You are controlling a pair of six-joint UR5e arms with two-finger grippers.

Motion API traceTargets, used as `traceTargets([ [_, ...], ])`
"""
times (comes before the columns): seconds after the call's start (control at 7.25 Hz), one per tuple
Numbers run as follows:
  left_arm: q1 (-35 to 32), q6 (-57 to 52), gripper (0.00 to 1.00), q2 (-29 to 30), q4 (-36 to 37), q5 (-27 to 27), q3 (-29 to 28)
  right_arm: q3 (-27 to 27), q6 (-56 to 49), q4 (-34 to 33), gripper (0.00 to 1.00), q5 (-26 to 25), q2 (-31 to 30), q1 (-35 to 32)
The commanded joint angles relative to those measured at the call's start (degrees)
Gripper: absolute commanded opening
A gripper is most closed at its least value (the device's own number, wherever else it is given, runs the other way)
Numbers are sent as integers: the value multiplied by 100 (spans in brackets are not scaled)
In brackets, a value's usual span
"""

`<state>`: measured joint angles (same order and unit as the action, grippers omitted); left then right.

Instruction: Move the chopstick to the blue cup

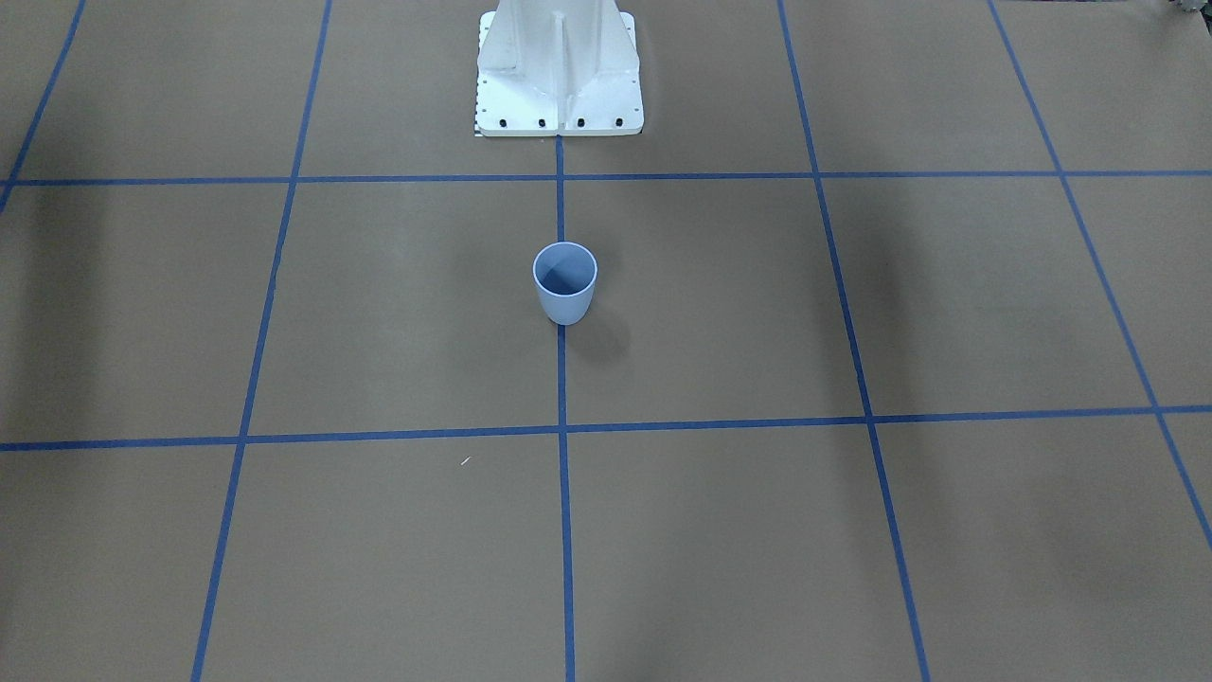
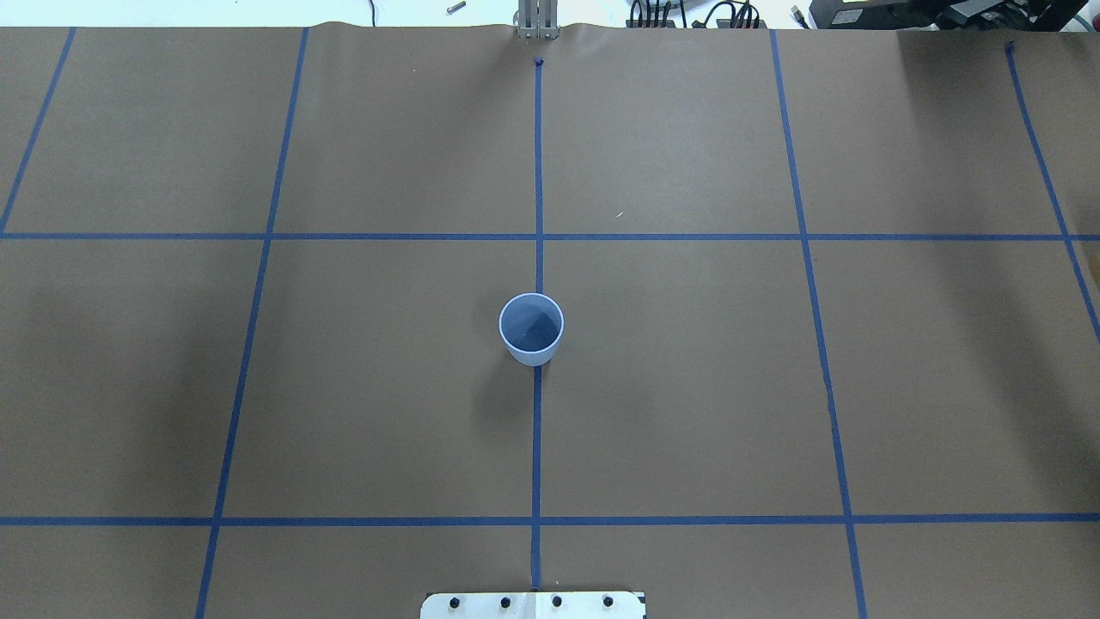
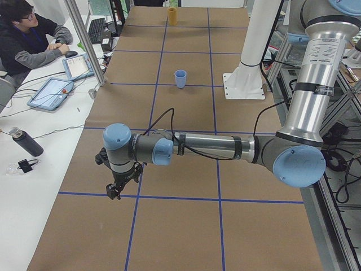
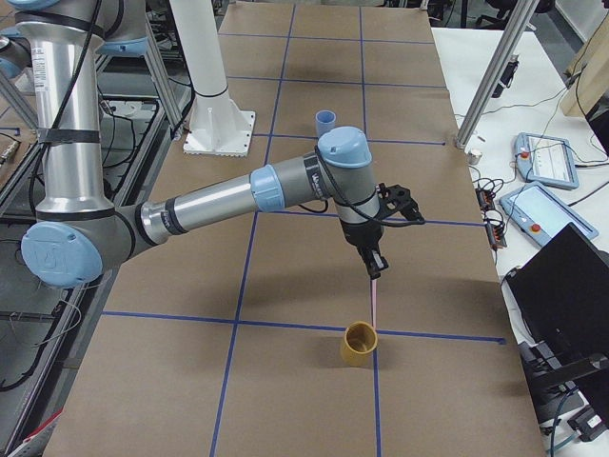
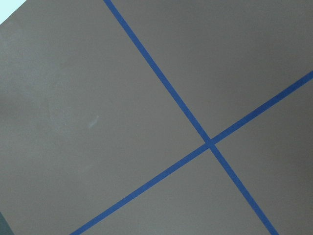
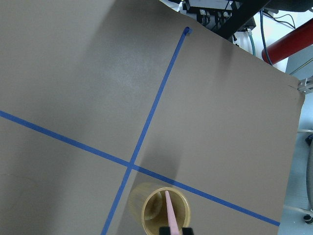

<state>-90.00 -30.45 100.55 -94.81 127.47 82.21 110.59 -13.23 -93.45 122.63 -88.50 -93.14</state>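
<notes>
Right gripper, black and slim, is clamped on the upper end of the chopstick, a thin, straight, pale pink stick that hangs almost upright. Its lower tip sits at the round mouth of a mustard cup, a short, smooth cylinder standing just beside a crossing of 2 tape lines. The wrist view shows the tip over the cup's hollow; whether it dips below the rim I cannot tell.

The left gripper points down over matte paper near the table's other end; only the side view shows it, its jaws wide open.

The blue cup, a pale blue-grey plastic tumbler with a darker inside, stands upright at mid-table on the centre tape line, well apart from both grippers. Brown paper covers the table, ruled in squares by the glossy blue tape.
</notes>
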Motion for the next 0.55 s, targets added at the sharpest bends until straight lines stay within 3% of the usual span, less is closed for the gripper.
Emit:
traceTargets([
  [0.0,-18,378,98,-70,68,224,-21,130,92,-332,0,924,358,33],
  [0.28,-237,2239,98,-237,-20,367,232,261,539,-297,0,1245,569,504],
  [0.41,-290,2245,98,-263,-11,419,286,427,1002,-279,0,1246,814,890],
])
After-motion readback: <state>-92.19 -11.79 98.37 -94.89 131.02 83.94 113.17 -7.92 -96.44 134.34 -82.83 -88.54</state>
